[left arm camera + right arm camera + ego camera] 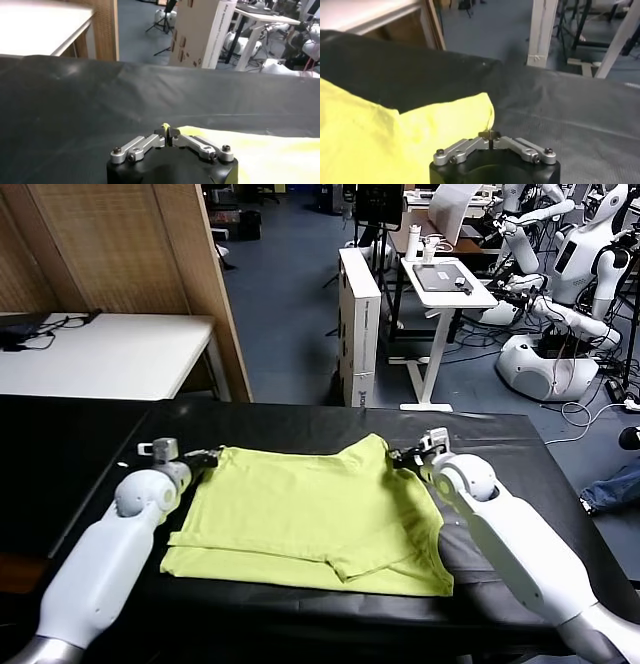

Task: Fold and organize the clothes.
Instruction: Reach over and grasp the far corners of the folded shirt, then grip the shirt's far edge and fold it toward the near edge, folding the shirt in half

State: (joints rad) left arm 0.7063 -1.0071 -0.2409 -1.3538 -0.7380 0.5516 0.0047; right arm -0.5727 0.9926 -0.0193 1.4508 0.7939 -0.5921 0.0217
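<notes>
Black-covered surface (90,434) before a lab of white robots (560,294) bears the partly folded T-shirt (310,519), left pincer (208,455) and right pincer (400,456) each pinching a far corner.

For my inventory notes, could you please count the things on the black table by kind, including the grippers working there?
Lime yellow-green short-sleeved T-shirt: 1
Robot grippers, each shut on a far corner of it: 2 (left gripper, right gripper)
Black table covering: 1
Total: 4
</notes>
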